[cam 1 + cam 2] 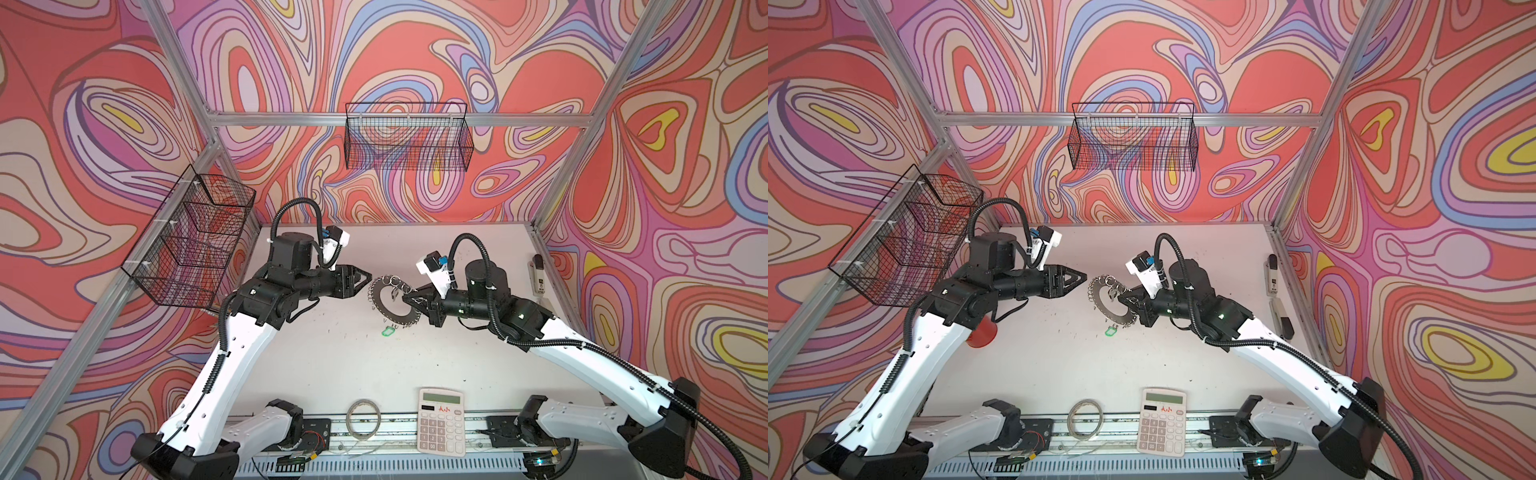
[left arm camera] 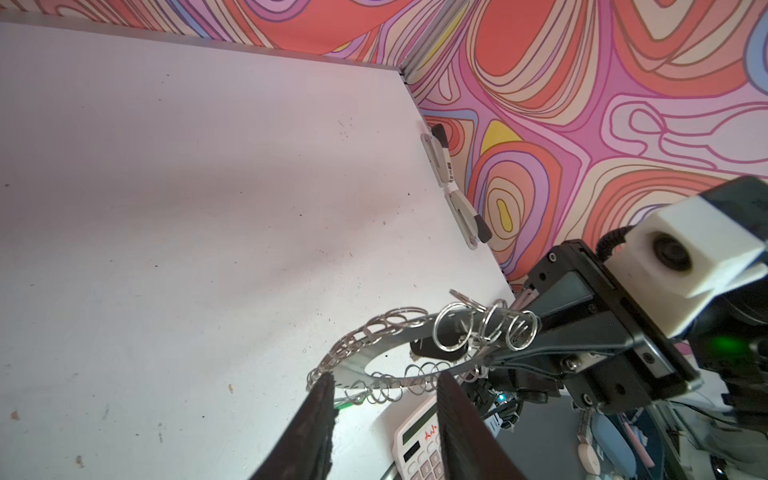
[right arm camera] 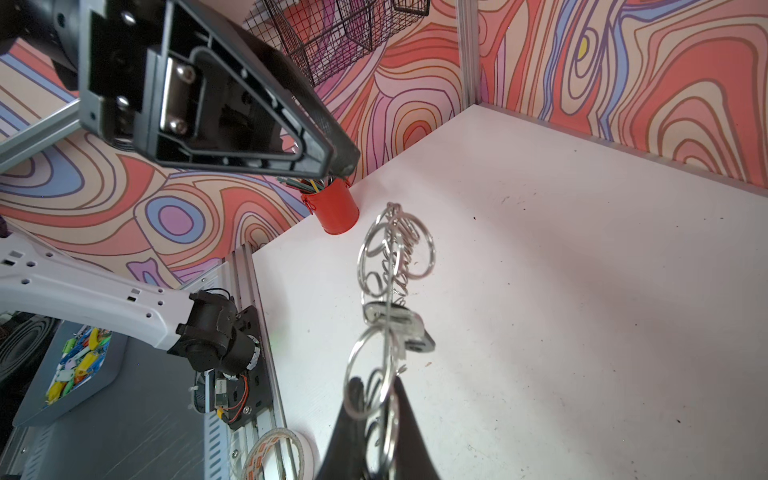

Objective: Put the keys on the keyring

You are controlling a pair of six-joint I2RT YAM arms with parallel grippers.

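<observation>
Keyring near mid-worktop in both top views, held off the surface and tilted. Flat silver disc, big round hole, small wire loops all round the rim, a few larger rings bunched at its 12 to 1 o'clock edge.

Right claw comes in from the disc's 3 o'clock side. Jaws closed tight on the rim of the keyring; right wrist view shows the two dark fingers pinched onto the disc and its loops, disc seen edge-on.

Black-tag key hangs among the larger rings, over the upper part of the hole. Left wrist view shows its dark tag behind one large ring.

Green-tag key hangs in the air, at 6 o'clock from the disc, from its lower rim. Neither claw touches it.

Left claw sits at the disc's 10 o'clock, close but apart. Jaws partly open, clear gap between the fingers, nothing in them.

Calculator at the worktop's 6 o'clock edge, tape roll at its 9 o'clock. Two staplers along the 3 o'clock edge. Red cup at the 9 o'clock edge, partly hidden by the left arm.
</observation>
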